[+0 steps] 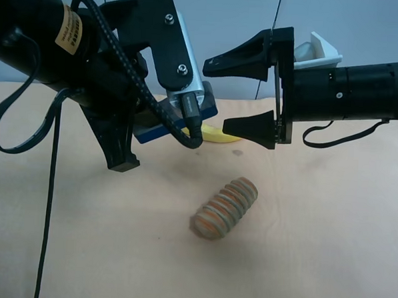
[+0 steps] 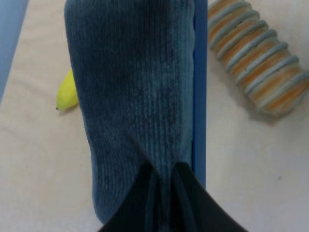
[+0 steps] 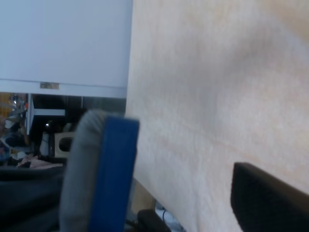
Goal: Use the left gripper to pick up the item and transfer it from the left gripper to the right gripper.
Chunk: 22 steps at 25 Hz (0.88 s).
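Observation:
The item, a board eraser (image 1: 208, 109) with a blue base and dark felt top, is held above the table in my left gripper (image 1: 167, 120), the bulky arm at the exterior high view's left. The left wrist view shows its felt face (image 2: 135, 96) with a black finger (image 2: 154, 203) pressed on it. My right gripper (image 1: 216, 96), on the slim arm at that view's right, is open, and its fingertips flank the eraser's near end without touching it. The right wrist view shows the eraser (image 3: 113, 169) close up and one black finger (image 3: 265, 203).
A yellow banana (image 1: 216, 134) lies on the beige table (image 1: 315, 228) under the two grippers and also shows in the left wrist view (image 2: 67, 92). An orange-and-grey ribbed cylinder (image 1: 226, 207) lies nearer the front and shows in the left wrist view (image 2: 256, 58). A black cable (image 1: 49, 201) hangs from the left arm.

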Each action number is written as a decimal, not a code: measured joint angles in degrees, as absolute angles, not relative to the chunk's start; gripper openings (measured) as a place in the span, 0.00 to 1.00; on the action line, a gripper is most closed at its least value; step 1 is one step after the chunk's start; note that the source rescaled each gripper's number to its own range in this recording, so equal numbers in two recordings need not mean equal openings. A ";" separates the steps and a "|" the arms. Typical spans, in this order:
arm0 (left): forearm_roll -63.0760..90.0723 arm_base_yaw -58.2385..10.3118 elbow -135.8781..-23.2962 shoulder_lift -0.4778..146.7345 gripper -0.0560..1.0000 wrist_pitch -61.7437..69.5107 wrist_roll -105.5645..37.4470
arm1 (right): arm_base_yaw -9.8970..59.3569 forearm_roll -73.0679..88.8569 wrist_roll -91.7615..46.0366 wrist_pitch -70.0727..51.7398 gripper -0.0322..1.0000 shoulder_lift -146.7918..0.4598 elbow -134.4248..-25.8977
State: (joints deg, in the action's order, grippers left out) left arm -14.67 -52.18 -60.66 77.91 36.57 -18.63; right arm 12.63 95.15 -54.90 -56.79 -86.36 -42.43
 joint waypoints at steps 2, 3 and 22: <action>-14.31 -53.00 -60.66 77.91 0.06 36.57 -18.68 | 12.63 95.41 -55.13 -56.50 1.00 -86.36 -42.43; -14.25 -53.63 -60.66 77.91 0.06 36.57 -18.75 | 12.63 95.43 -55.12 -56.36 1.00 -86.36 -42.43; -16.42 -58.99 -60.66 77.91 0.06 32.28 -19.32 | 12.63 89.65 -45.04 -60.46 0.96 -86.36 -42.43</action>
State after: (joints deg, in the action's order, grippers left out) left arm -16.42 -58.99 -60.66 77.91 32.28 -19.32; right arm 12.63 89.65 -45.04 -60.46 -86.36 -42.43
